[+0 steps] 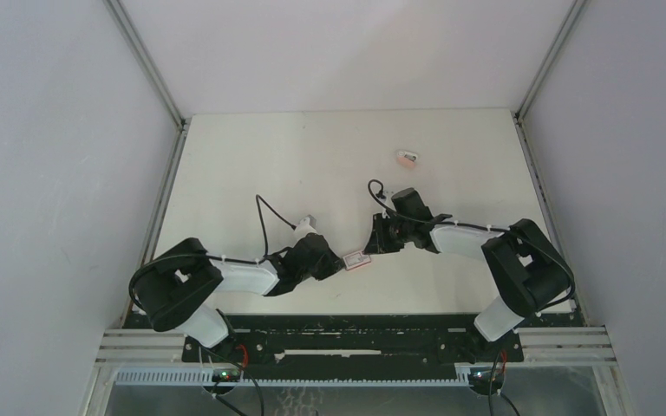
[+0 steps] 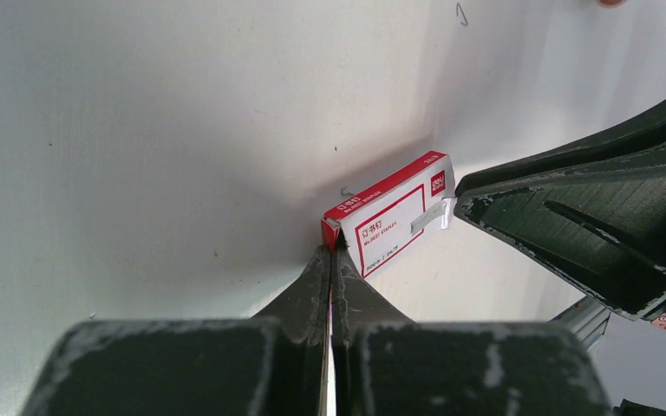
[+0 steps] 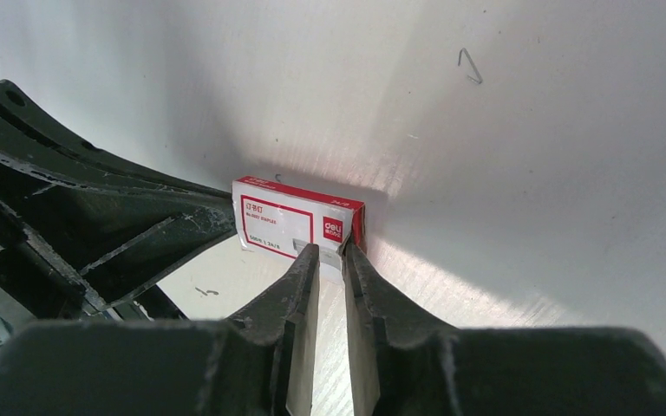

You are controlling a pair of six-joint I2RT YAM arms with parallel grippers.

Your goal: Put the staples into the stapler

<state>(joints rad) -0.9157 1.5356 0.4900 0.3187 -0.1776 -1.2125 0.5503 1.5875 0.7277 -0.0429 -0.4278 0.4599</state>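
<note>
Grey walls enclose a white matte bench (image 1: pixel 269 156). From above, the staple box (image 1: pixel 356 259), flat, red and white, lies close to the near edge, about midway along it, between the left pincer (image 1: pixel 341 262) and the right pincer (image 1: pixel 373 245). A small pink block (image 1: pixel 408 157) sits toward the far right corner.

Left wrist: black fingers (image 2: pixel 308 290) are pressed together, tips at the box's red corner, and a white "deli" mark shows.

Right wrist: fingers (image 3: pixel 299 282) stand a slit apart at the box's end, beside a silvery strip (image 3: pixel 328 252); whether they grip it is unclear. Chinese characters head the label. A bent loose staple (image 3: pixel 471 65) lies beyond.
</note>
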